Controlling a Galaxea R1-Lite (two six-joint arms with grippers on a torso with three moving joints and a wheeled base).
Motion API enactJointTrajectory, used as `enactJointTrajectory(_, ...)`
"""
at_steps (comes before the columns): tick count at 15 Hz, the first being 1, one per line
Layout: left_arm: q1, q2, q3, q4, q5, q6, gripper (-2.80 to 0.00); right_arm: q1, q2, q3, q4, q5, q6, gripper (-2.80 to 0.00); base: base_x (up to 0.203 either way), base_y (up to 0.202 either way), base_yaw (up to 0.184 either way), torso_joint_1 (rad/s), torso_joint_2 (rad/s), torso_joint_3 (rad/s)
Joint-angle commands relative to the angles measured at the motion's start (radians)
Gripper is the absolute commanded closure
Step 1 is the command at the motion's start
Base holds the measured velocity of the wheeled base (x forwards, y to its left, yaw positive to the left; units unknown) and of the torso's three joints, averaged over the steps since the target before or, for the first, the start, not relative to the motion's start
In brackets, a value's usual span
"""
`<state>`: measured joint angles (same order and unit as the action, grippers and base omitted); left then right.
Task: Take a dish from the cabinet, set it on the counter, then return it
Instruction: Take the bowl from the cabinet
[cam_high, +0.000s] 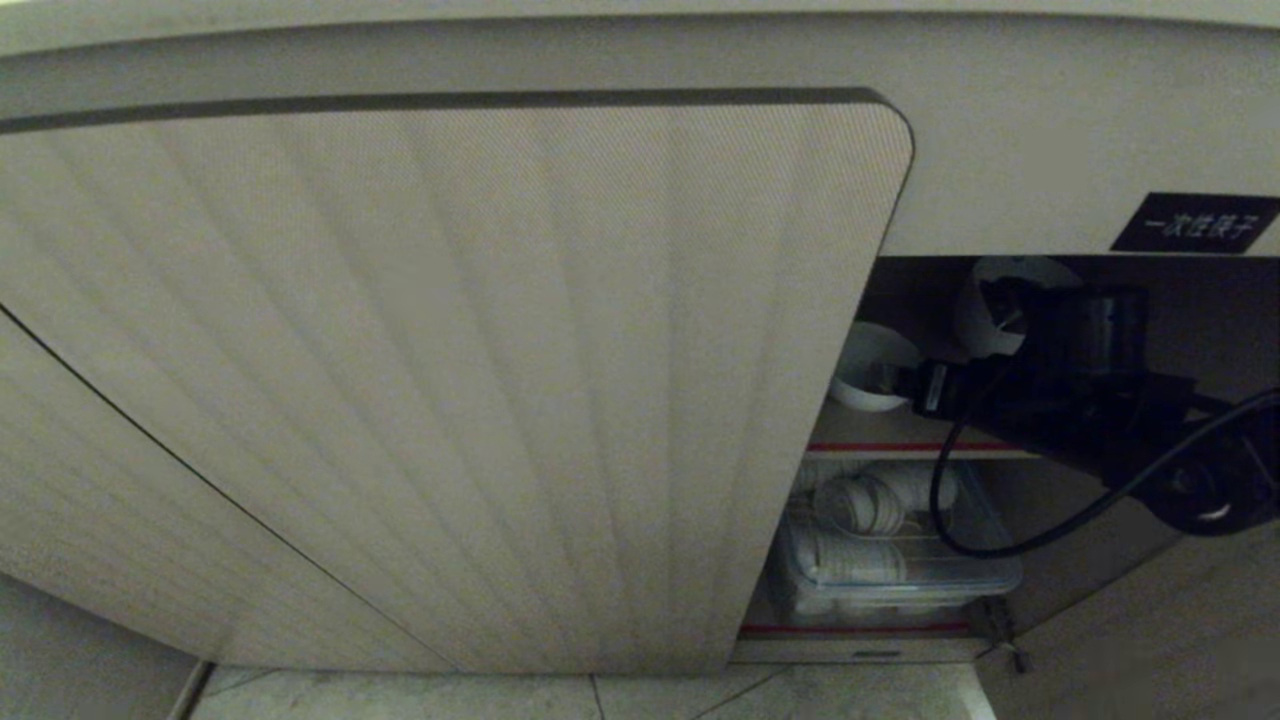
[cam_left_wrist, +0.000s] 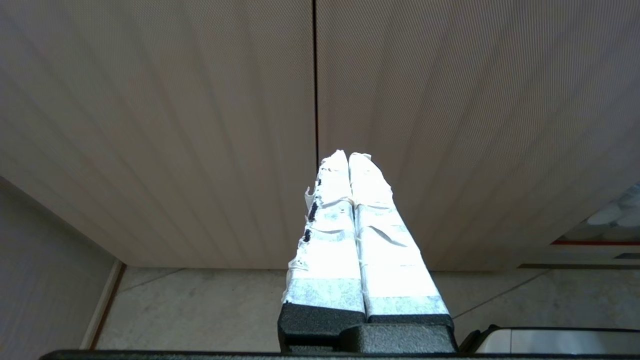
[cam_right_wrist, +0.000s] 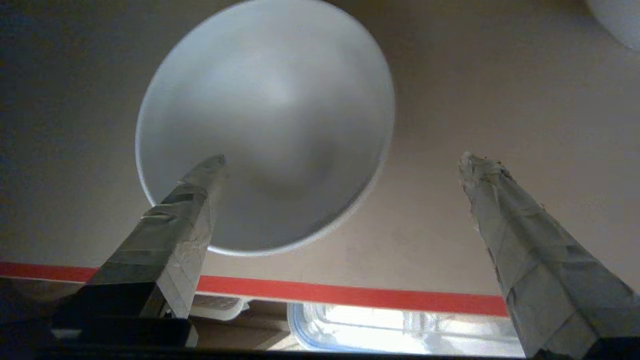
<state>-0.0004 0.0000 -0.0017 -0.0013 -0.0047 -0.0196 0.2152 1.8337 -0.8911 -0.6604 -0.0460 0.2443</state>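
With the dish (cam_right_wrist: 265, 125) sitting on the cabinet's (cam_high: 450, 380) upper shelf (cam_right_wrist: 425, 165) and nothing gripped, this reads as either pre-grasp or just-returned; can't tell which. Right gripper (cam_right_wrist: 345, 165) is reached into the opening at about 3 o'clock in the head view, jaws spread wide, one finger over the bowl's rim, the other well clear. If grasping: shift to straddle the rim, then close. Left gripper (cam_left_wrist: 348, 160) is parked, clenched on nothing, facing the ribbed doors.

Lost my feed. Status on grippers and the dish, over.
Right gripper open at the cabinet's upper shelf, empty. Dish on that shelf, one finger over its rim, ungripped. Left gripper shut, parked before the closed door. Nothing in the way.
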Motion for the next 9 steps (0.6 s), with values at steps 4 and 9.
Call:
enactJointTrajectory(4, 0.000, 0.000, 0.000, 0.000, 0.000, 0.000, 0.00, 0.009, 0.040, 0.000, -0.067, 0.000, 0.000, -2.80, 0.000, 0.000, 0.000, 0.000, 0.00, 0.000)
enactJointTrajectory(9, -0.001, 0.000, 0.000, 0.000, -0.001, 0.000, 0.00, 0.009, 0.050, -0.004, -0.097, -0.002, -0.006, -2.80, 0.000, 0.000, 0.000, 0.000, 0.00, 0.000)
